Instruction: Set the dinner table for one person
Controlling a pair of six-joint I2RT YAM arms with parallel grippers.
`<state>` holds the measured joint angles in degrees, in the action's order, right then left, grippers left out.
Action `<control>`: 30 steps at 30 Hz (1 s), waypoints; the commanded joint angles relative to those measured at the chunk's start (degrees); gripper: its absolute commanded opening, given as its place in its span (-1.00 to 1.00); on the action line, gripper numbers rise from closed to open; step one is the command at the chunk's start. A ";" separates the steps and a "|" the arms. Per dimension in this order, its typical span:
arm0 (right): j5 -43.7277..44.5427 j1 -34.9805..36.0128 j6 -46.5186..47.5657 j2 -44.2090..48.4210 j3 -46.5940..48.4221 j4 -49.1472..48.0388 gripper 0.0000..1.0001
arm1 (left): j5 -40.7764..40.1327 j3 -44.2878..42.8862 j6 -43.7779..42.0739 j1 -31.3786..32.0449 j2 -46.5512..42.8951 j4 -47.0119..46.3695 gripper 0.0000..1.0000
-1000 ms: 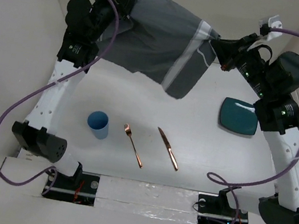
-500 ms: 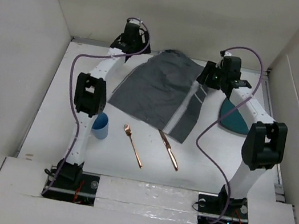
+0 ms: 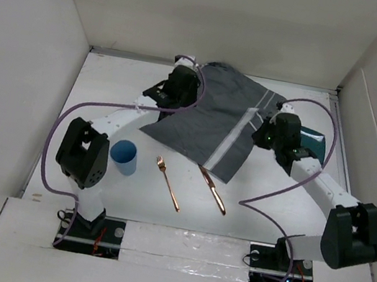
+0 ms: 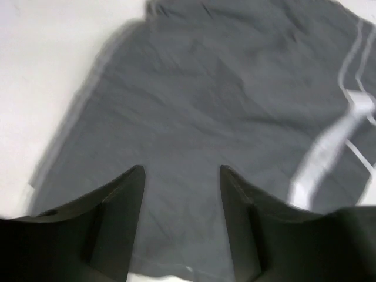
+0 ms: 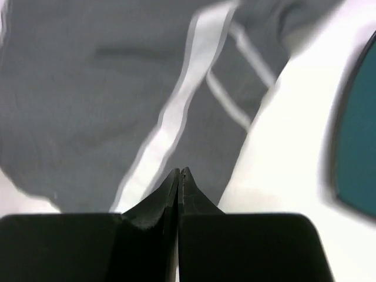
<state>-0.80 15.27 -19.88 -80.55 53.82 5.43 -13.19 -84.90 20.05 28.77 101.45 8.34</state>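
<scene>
— Where's the dinner table itself?

— It is the large flat white rectangular tabletop (image 3: 109, 94), plain and matte. It fills the floor of the white-walled enclosure, and both arms are bolted at its near edge.

— What lies on it?

— A grey cloth placemat with white stripes (image 3: 207, 119) lies skewed across the far middle, a little rumpled along its far edge. Towards the near left a blue cup (image 3: 124, 155) stands upright. To its right is a slim copper-coloured fork (image 3: 168, 183), and to the right of that a copper-coloured knife (image 3: 212, 188). The two lie roughly parallel and apart. The knife's far tip meets the placemat's near corner; I can't tell whether it goes under the cloth.

— Anything else?

— A dark teal plate (image 3: 316, 139) sits at the far right, partly hidden behind the right arm and just clear of the placemat.

— And the grippers?

— The left gripper (image 4: 182, 170) is over the placemat's left part with its fingers (image 4: 117, 202) about half open and nothing between them. The right gripper (image 5: 181, 171) has its fingers pressed together and holds nothing. It points at the cloth near the broad white stripe, with the plate's edge at the right of its view.
</scene>
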 commanded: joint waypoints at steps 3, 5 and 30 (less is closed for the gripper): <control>-2.53 4.23 -2.53 5.40 -10.56 -7.01 -0.48 | -5.62 12.52 4.02 4.71 -6.95 -2.53 -0.54; -2.89 5.47 -3.49 8.03 -15.66 -7.63 -0.03 | -4.40 19.03 4.99 5.50 -11.17 -6.04 -0.95; -7.99 12.34 -13.70 0.13 -11.48 -20.73 -1.00 | -6.32 31.02 14.13 9.81 -19.09 -10.88 0.28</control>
<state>-10.92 28.16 -33.23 -83.61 34.15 -11.62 -17.28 -54.85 31.40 38.76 83.09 0.08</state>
